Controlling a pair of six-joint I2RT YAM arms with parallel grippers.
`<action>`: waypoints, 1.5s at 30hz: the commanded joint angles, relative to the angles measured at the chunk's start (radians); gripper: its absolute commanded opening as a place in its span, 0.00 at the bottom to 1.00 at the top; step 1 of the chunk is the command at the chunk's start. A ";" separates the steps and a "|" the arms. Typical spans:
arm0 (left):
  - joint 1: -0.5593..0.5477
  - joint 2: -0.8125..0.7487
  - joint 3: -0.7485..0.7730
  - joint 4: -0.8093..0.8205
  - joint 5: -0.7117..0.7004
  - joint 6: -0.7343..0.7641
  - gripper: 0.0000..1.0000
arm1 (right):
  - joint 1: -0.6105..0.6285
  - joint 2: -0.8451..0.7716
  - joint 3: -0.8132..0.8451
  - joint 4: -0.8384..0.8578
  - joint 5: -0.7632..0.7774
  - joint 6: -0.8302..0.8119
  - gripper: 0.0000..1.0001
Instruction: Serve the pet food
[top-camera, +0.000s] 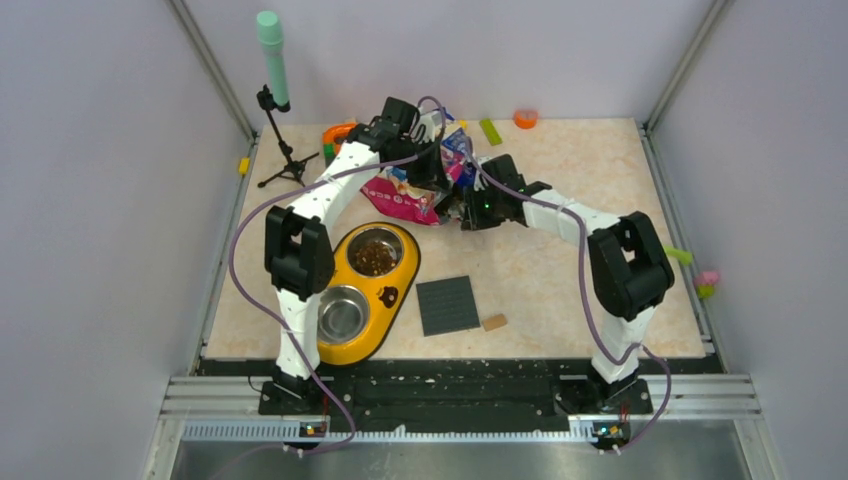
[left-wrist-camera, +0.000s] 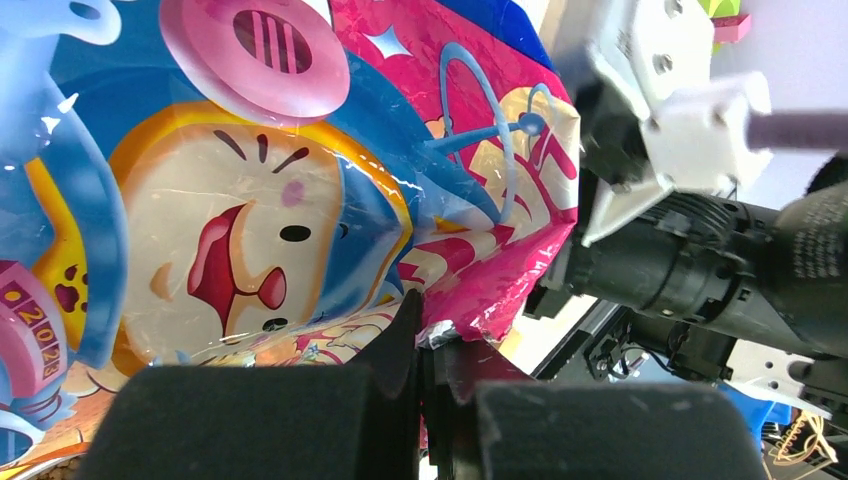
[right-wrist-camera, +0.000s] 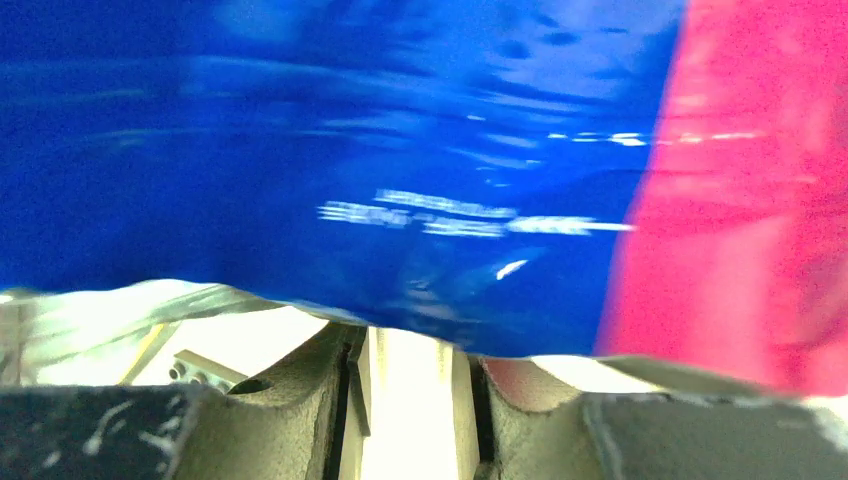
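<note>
The glossy blue-pink cartoon-cat bag (top-camera: 408, 198) hangs above the back middle of the table. It fills the left wrist view (left-wrist-camera: 300, 180) and the right wrist view (right-wrist-camera: 400, 150). My left gripper (top-camera: 428, 160) (left-wrist-camera: 440, 345) is shut on the bag's pink and silver edge. My right gripper (top-camera: 470, 208) (right-wrist-camera: 410, 345) sits just under the bag's blue side, its jaws a little apart with bright table showing between them. Brown kibble (top-camera: 372, 256) lies in the far bowl of the yellow double feeder (top-camera: 392, 300). The near steel bowl (top-camera: 342, 314) holds none.
A dark square mat (top-camera: 447, 305) and a small tan block (top-camera: 494, 322) lie near the front middle. A tripod with a green-topped pole (top-camera: 272, 60) stands at the back left. An orange toy (top-camera: 338, 132), a green block (top-camera: 489, 131) and an orange ring (top-camera: 525, 118) lie along the back.
</note>
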 joint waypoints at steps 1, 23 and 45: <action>-0.012 -0.005 0.053 0.000 0.044 -0.042 0.00 | 0.004 -0.098 0.062 -0.080 0.017 -0.146 0.00; -0.135 0.118 0.202 0.138 0.145 -0.088 0.00 | -0.050 -0.071 0.145 -0.543 -0.043 -0.040 0.00; -0.149 -0.174 -0.223 0.128 0.181 -0.027 0.00 | -0.064 -0.225 0.000 -0.620 -0.234 0.045 0.00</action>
